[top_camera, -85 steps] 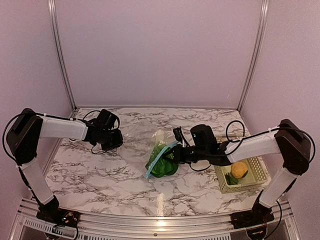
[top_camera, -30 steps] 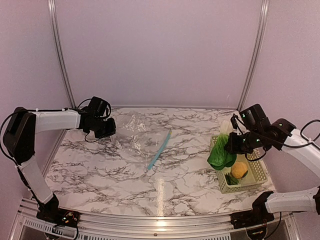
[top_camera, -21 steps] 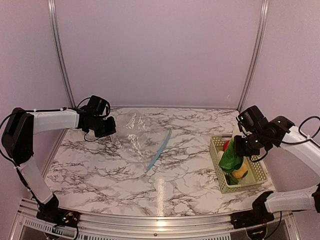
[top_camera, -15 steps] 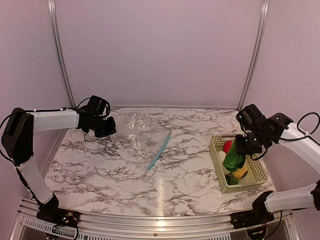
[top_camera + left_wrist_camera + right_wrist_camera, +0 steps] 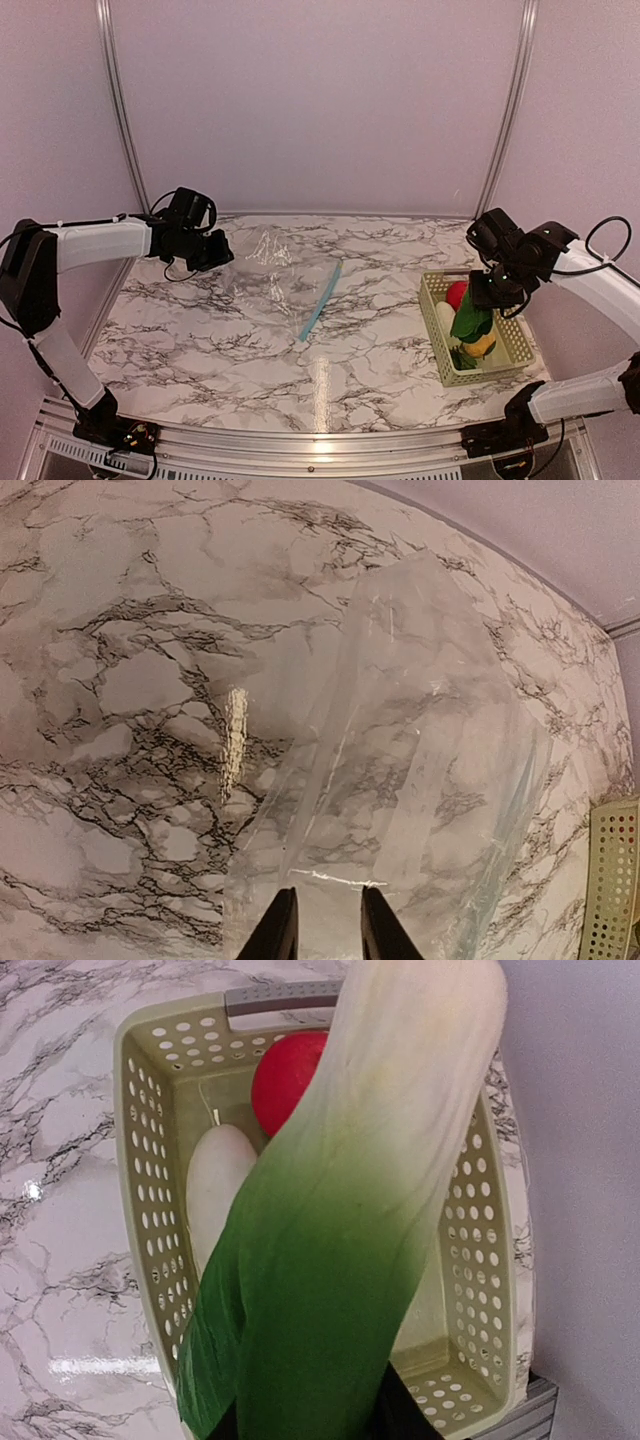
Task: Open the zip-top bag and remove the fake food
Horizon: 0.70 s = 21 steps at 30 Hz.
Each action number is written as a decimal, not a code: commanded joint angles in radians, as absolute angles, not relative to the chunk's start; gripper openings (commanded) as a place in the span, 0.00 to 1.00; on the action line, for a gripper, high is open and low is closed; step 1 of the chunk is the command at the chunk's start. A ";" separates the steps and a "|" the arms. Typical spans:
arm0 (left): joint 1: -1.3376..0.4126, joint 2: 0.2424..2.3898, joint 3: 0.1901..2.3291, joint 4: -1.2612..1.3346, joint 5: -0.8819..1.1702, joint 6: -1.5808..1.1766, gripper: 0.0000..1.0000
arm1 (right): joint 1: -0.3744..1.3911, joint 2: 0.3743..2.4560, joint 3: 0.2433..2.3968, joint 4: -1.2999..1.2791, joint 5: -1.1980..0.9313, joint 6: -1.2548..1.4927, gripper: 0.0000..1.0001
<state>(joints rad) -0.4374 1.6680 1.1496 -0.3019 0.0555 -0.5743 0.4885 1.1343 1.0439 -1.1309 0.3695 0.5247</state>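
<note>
- Top view: the right gripper (image 5: pixel 492 290) clasped the green vegetable (image 5: pixel 466 320) above the basket (image 5: pixel 515 340), its leaves hanging steeply down. If dropped from there, it could land on the toys below and tip over the rim. The zip-top bag (image 5: pixel 262 275) lay flat mid-table, with the left gripper (image 5: pixel 208 258) at its far-left corner.
- Left wrist: the bag's film ran between the narrow jaws. I could not tell whether it was pinched.
- Right wrist: the vegetable's long axis ran from the green end by the fingers to the white stem, which pointed toward the basket's handle end.

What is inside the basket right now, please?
A red ball, a white oblong piece and a yellow-orange fruit; the right gripper holds the green vegetable over them, hiding part of the basket.
</note>
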 commanded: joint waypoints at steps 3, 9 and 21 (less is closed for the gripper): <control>-0.430 1.615 1.149 -0.322 0.052 -0.561 0.28 | 0.482 1.118 1.067 -1.137 0.366 0.511 0.47; -0.432 1.589 1.149 -0.321 0.062 -0.563 0.37 | 0.482 1.084 1.098 -1.130 0.333 0.512 0.72; -0.511 1.507 1.132 -0.268 0.096 -0.584 0.61 | 0.482 1.054 1.143 -0.872 0.194 0.504 0.86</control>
